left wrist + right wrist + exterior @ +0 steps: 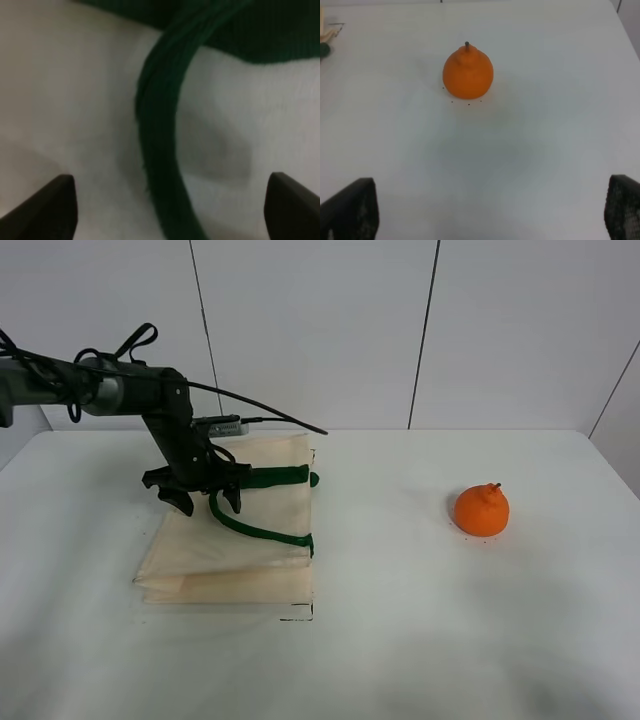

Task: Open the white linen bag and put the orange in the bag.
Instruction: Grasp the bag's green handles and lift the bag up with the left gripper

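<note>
Left gripper (208, 500) (167, 212): jaws apart, pointed down over the white linen bag (232, 558), with one finger (45, 210) on either side of a dark green strap (252, 530) (159, 150) and nothing clamped between them. We cannot tell whether the fingertips touch the cloth, since the left wrist view is close and blurred. This strap curves across the cream cloth. A second strap (280, 477) lies nearly straight toward the bag's right edge as the exterior view shows it. The bag lies flat on the left part of the white table (400, 650), and its layers are a little fanned at the near edge. Right gripper (485, 212): jaws wide apart and empty, facing the orange (468, 72) (481, 510) across bare table and well apart from it. We note the orange standing upright on the right part of the table, stem up, well apart from the bag and touched by neither gripper.
</note>
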You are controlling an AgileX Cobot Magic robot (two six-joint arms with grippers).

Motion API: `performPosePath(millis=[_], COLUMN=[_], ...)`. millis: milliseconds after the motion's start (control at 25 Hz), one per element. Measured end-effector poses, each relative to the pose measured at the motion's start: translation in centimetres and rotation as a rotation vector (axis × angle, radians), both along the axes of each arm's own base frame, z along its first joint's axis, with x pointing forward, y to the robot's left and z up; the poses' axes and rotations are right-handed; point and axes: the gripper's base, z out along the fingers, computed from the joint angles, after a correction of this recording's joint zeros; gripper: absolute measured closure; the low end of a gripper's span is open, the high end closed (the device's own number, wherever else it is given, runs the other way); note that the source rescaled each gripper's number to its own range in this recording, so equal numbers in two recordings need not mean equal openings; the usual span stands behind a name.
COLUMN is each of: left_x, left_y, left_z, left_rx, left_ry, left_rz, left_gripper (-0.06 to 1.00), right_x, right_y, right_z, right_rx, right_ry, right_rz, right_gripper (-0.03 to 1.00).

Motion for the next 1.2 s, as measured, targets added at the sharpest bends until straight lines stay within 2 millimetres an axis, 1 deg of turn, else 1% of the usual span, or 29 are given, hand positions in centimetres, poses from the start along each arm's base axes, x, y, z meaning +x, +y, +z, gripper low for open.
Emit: performPosePath(millis=[160, 200, 240, 280, 320, 400, 440, 480, 520, 600, 680, 800, 840, 920, 1000, 1080, 1160, 1200], left_x=[0.2, 0.3, 0.3, 0.3, 0.3, 0.3, 0.2, 0.3, 0.4, 0.8, 1.2, 2.1, 2.1, 2.2, 1.7, 1.0, -0.1, -0.5], left_y=[-0.1, -0.1, -0.1, 0.0, 0.0, 0.0, 0.0, -0.1, -0.1, -0.2, -0.3, -0.6, -0.6, -0.8, -0.9, -1.0, -1.1, -1.1], left_z=[-1.5, -1.5, -1.5, -1.5, -1.6, -1.6, -1.6, -1.5, -1.3, -0.4, 1.0, 4.8, 6.5, 10.5, 14.5, 18.0, 21.1, 22.3], left_rx=[0.0, -0.001, 0.002, 0.007, 0.008, 0.006, 0.004, 0.001, 0.0, -0.002, -0.001, -0.01, -0.016, -0.044, -0.082, -0.127, -0.17, -0.192], left_ry=[0.007, 0.007, 0.008, 0.011, 0.013, 0.015, 0.016, 0.018, 0.022, 0.033, 0.043, 0.017, 0.001, -0.061, -0.127, -0.184, -0.232, -0.258], left_rz=[0.014, 0.017, 0.017, 0.015, 0.017, 0.02, 0.029, 0.045, 0.059, 0.078, 0.081, 0.066, 0.056, 0.027, -0.001, -0.026, -0.046, -0.055], left_gripper=[-0.05, -0.02, 0.04, 0.13, 0.28, 0.68, 0.8, 0.9, 0.94, 0.94, 0.94, 0.94, 0.94, 0.94, 0.94, 0.94, 0.94, 0.94], right_x=[0.0, 0.0, 0.0, 0.0, 0.0, 0.0, 0.0, 0.0, 0.0, 0.0, 0.0, 0.0, 0.0, 0.0, 0.0, 0.0, 0.0, 0.0], right_y=[0.0, 0.0, 0.0, 0.0, 0.0, 0.0, 0.0, 0.0, 0.0, 0.0, 0.0, 0.0, 0.0, 0.0, 0.0, 0.0, 0.0, 0.0], right_z=[0.0, 0.0, 0.0, 0.0, 0.0, 0.0, 0.0, 0.0, 0.0, 0.0, 0.0, 0.0, 0.0, 0.0, 0.0, 0.0, 0.0, 0.0], right_rx=[0.001, 0.001, 0.001, 0.001, 0.001, 0.002, 0.002, 0.002, 0.002, 0.002, 0.002, 0.002, 0.002, 0.002, 0.002, 0.002, 0.002, 0.002], right_ry=[0.0, 0.0, 0.0, 0.0, 0.0, 0.0, 0.0, 0.0, 0.0, 0.0, 0.0, 0.0, 0.0, 0.0, 0.0, 0.0, 0.0, 0.0], right_rz=[0.001, 0.001, 0.001, 0.001, 0.001, 0.001, 0.001, 0.001, 0.001, 0.001, 0.001, 0.001, 0.001, 0.001, 0.001, 0.001, 0.001, 0.001], right_gripper=[-0.03, -0.03, -0.03, -0.03, -0.03, -0.03, -0.03, -0.03, -0.03, -0.03, -0.03, -0.03, -0.03, -0.03, -0.03, -0.03, -0.03, -0.03])
